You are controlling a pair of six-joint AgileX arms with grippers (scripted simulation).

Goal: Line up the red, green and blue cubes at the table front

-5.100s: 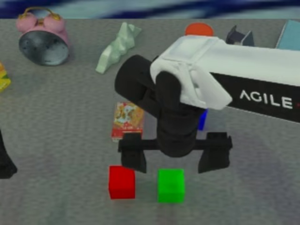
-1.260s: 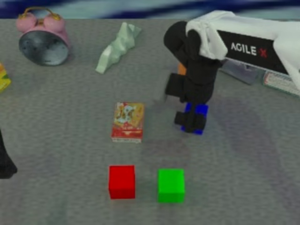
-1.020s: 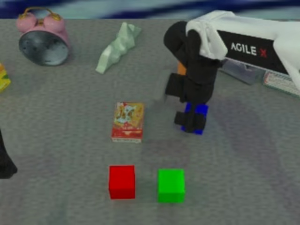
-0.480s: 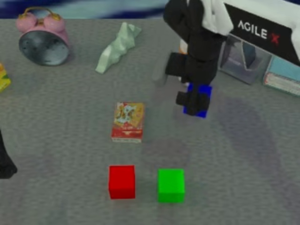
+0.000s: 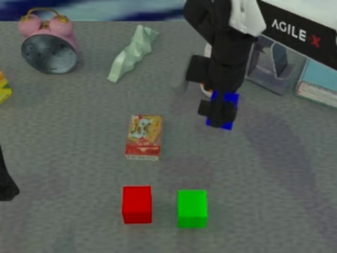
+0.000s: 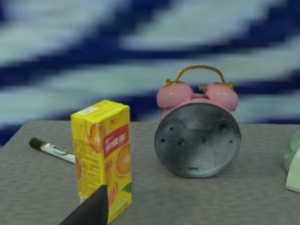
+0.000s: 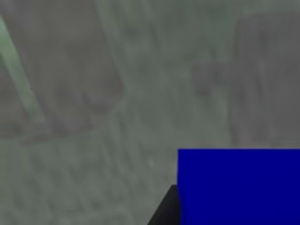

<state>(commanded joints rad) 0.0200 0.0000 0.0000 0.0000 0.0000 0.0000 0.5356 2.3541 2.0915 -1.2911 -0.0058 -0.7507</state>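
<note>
Left arm (image 5: 5, 182): parked at the table's left edge; its claw state cannot be told. Pink alarm clock (image 5: 48, 43) at far left rear, orange juice carton (image 6: 102, 157) beside it in the left wrist view. Printed card box (image 5: 143, 136) left of centre. Red cube (image 5: 137, 204) and green cube (image 5: 192, 208) rest side by side, apart, at the front of the table (image 5: 68, 158). Right gripper (image 5: 217, 108), right of centre toward the rear, is clenched on the blue cube (image 5: 224, 110).
</note>
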